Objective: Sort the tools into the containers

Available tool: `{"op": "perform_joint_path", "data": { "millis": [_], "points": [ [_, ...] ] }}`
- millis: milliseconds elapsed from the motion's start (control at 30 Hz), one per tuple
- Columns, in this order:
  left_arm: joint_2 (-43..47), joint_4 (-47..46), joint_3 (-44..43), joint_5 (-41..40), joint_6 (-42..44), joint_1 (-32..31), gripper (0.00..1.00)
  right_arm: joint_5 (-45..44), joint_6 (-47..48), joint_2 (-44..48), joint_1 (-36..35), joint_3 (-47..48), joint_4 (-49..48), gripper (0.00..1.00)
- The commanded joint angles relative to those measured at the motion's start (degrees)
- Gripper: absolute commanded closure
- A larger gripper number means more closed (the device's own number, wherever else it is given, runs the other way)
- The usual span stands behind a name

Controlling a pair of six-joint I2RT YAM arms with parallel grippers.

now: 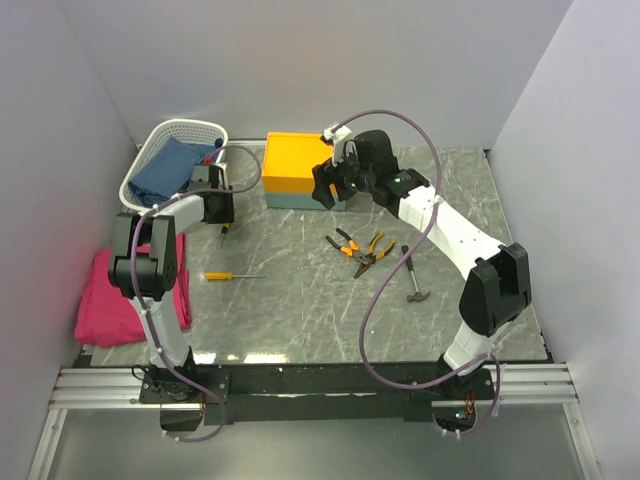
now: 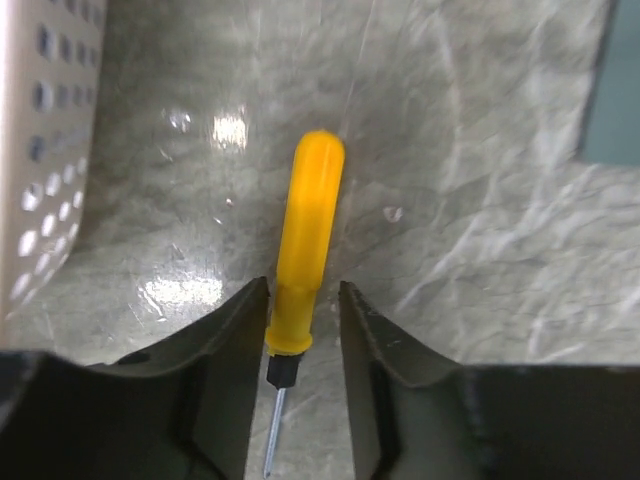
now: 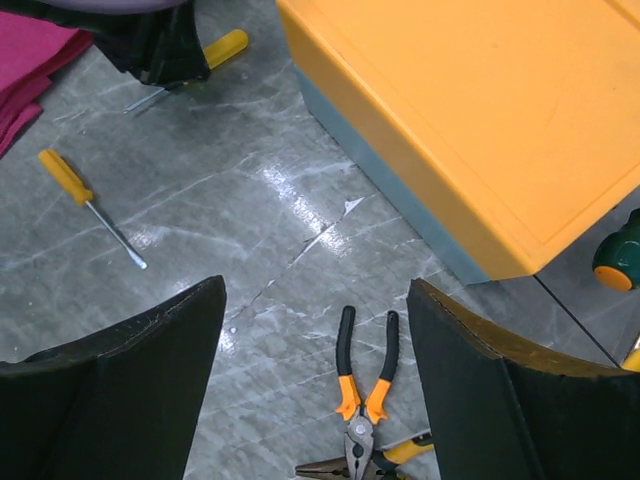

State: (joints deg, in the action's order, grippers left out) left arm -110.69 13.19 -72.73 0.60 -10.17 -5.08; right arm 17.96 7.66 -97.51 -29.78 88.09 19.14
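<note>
My left gripper [image 2: 303, 290] is low over the table beside the white perforated basket [image 1: 172, 140]. Its jaws stand astride a yellow-handled screwdriver [image 2: 310, 225], with a small gap on the right side. My right gripper [image 3: 315, 290] is wide open and empty, raised by the front of the yellow-orange box [image 1: 296, 160]. Orange-handled pliers [image 3: 365, 385] lie below it, with a second pair [image 1: 373, 251] beside them. Another yellow screwdriver [image 1: 230, 276] and the hammer [image 1: 414, 281] lie on the table. A green-handled screwdriver [image 3: 618, 258] shows at the box's corner.
The basket holds a blue cloth [image 1: 166, 168]. A folded pink cloth [image 1: 112, 298] lies at the left edge. The basket wall [image 2: 40, 150] is close on my left gripper's left. White walls enclose the table on three sides.
</note>
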Motion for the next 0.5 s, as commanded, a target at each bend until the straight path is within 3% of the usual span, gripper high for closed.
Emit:
{"op": "perform_joint_path", "data": {
  "millis": [0, 100, 200, 333, 467],
  "points": [
    [-0.31, 0.78, -0.40, 1.67, 2.79, -0.19, 0.67, 3.39, -0.27, 2.86, 0.60, -0.56, -1.29, 0.19],
    [1.35, 0.87, 1.71, 5.00, 3.67, -0.19, 0.86, 6.56, -2.99, 2.16, 1.30, -0.20, -1.64, 0.19],
    [5.56, -0.26, 5.65, 8.96, 3.84, -0.19, 0.98, 8.93, -6.16, 0.84, 1.30, 0.76, -2.70, 0.18],
    [19.41, -9.38, 17.15, 18.00, 3.41, -0.37, 0.99, 11.48, -12.12, -1.71, 1.30, 4.53, -3.66, 0.15],
    [30.17, -14.40, 21.83, 23.04, 1.92, -0.54, 0.99, 22.16, -21.61, -5.22, 2.18, 6.83, -7.34, 0.12]
  ]
}}
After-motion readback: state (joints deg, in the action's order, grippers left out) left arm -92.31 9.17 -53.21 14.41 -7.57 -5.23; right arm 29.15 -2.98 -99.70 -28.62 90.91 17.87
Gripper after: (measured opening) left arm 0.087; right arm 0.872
